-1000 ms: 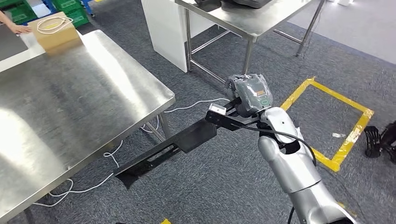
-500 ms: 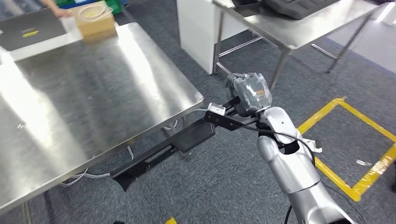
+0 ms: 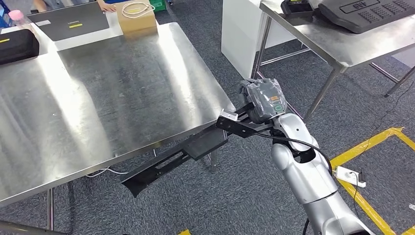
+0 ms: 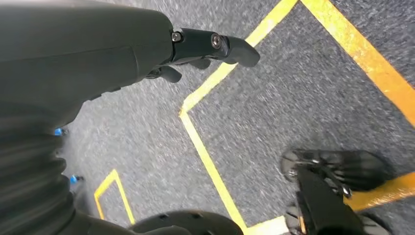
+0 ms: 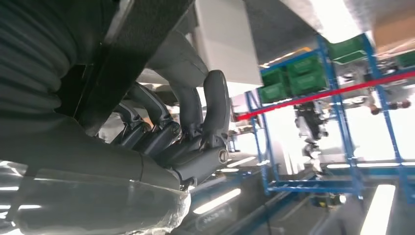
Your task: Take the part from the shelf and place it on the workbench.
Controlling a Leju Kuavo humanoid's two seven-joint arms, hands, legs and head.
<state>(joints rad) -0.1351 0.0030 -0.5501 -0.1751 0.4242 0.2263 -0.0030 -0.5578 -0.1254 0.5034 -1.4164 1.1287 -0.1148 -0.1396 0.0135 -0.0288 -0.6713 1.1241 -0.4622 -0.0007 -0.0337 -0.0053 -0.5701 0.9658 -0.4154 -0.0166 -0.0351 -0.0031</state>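
Observation:
My right hand [image 3: 262, 100], wrapped in clear plastic, grips one end of a long black flat part [image 3: 176, 156]. The part slants down and to the left, its far end hanging over the carpet below the front edge of the steel workbench [image 3: 98, 98]. Its upper end lies level with the bench's near right corner. In the right wrist view my dark fingers [image 5: 195, 112] curl around the black bar [image 5: 142, 44]. My left hand [image 4: 195, 49] hangs over the carpet holding nothing, thumb and fingers apart.
At the bench's far end sit a cardboard box [image 3: 136, 14] with a coiled cable, a laptop [image 3: 68, 22] and a black case [image 3: 17, 44], with a person's hand [image 3: 105, 6] nearby. A second steel table [image 3: 342, 44] and white cabinet [image 3: 240, 34] stand right. Yellow floor tape [image 3: 372, 142] and a power strip [image 3: 350, 176] lie on the carpet.
The camera has turned, so the whole scene slid right and the workbench now lies more squarely ahead. My right arm and the part keep the same pose in the picture.

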